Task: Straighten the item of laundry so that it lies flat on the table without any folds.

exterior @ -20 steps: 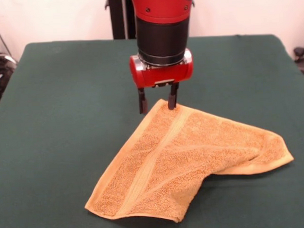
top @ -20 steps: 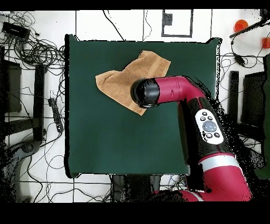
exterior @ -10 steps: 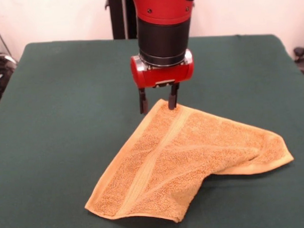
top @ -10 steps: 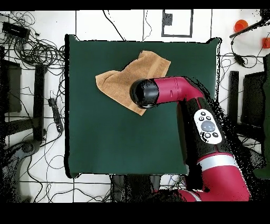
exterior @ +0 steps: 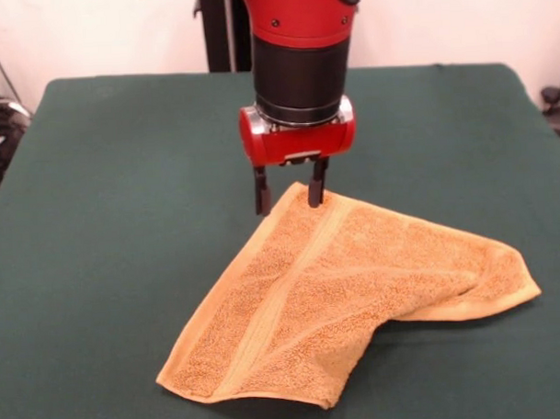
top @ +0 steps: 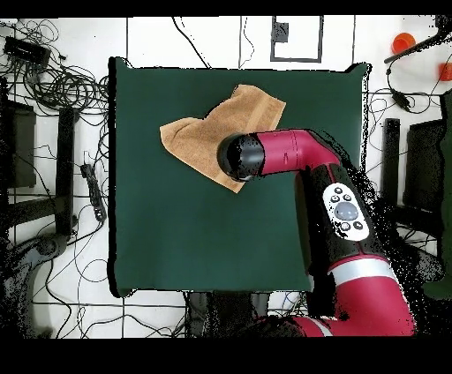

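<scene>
The item of laundry (exterior: 347, 290) is a golden-orange terry towel lying on the dark green table (exterior: 122, 178). It is folded over on itself into a rough wedge, with paler bands running diagonally. The gripper (exterior: 289, 202) stands open at the towel's far corner. One finger is above the cloth and the other is just off its edge, over bare table. Seen from overhead, the arm's wrist covers the gripper and part of the towel (top: 207, 132).
Cables and equipment lie on the floor around the table (top: 159, 238) in the overhead view. The arm (top: 344, 212) reaches in over the table's right side there.
The gripper has shifted very slightly downward in the front view; the towel has not moved.
</scene>
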